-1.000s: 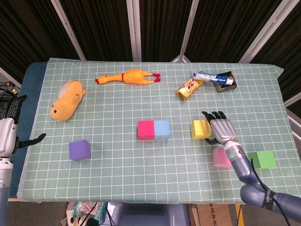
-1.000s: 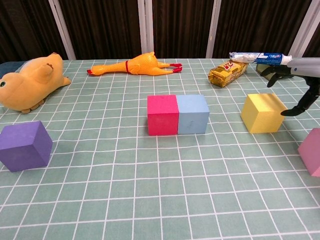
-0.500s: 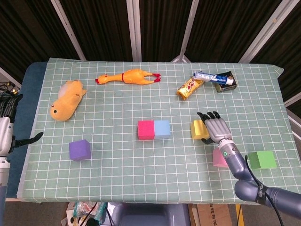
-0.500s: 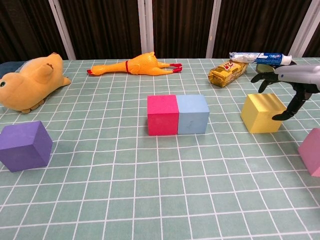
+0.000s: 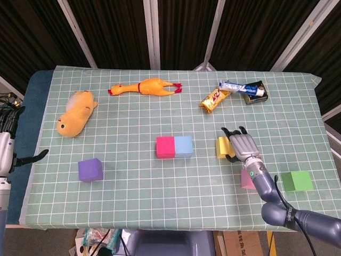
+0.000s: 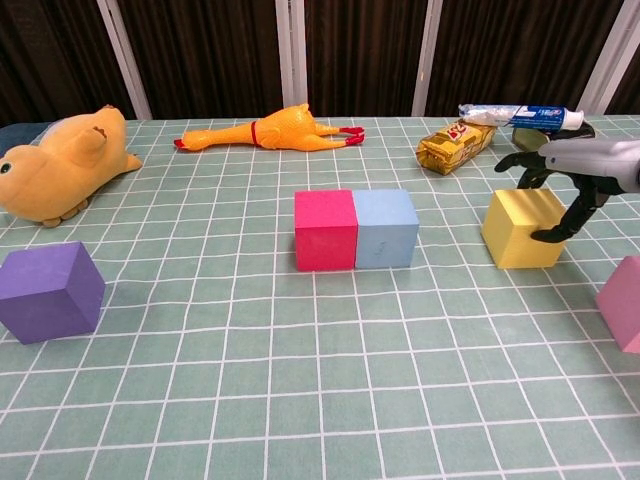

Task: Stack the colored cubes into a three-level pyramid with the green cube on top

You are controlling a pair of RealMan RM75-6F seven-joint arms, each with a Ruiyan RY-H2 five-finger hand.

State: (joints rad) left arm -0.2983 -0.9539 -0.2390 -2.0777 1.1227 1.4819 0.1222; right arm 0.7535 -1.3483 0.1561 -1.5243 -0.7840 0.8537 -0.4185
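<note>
Table (image 5: 298,85) was covered in a pale green cloth with a white grid, blue padding showing at its left edge. Behind it hung black curtains (image 5: 114,32) split by slanted white frame bars (image 5: 152,34). Floor clutter and a cardboard box (image 5: 240,242) sat under the front edge

**What my table carries**

I see the table (image 5: 133,176) under a green checked cloth. Mid-table, a red cube (image 5: 165,147) touches a blue cube (image 5: 184,145). A yellow cube (image 5: 222,147) sits to their right, a pink cube (image 5: 247,180) and green cube (image 5: 297,181) nearer the front right, a purple cube (image 5: 90,170) front left. Toward the back lie a plush toy (image 5: 76,112), rubber chicken (image 5: 146,86), snack bar (image 5: 214,98), toothpaste tube (image 5: 242,87) and can (image 5: 256,94).
</note>
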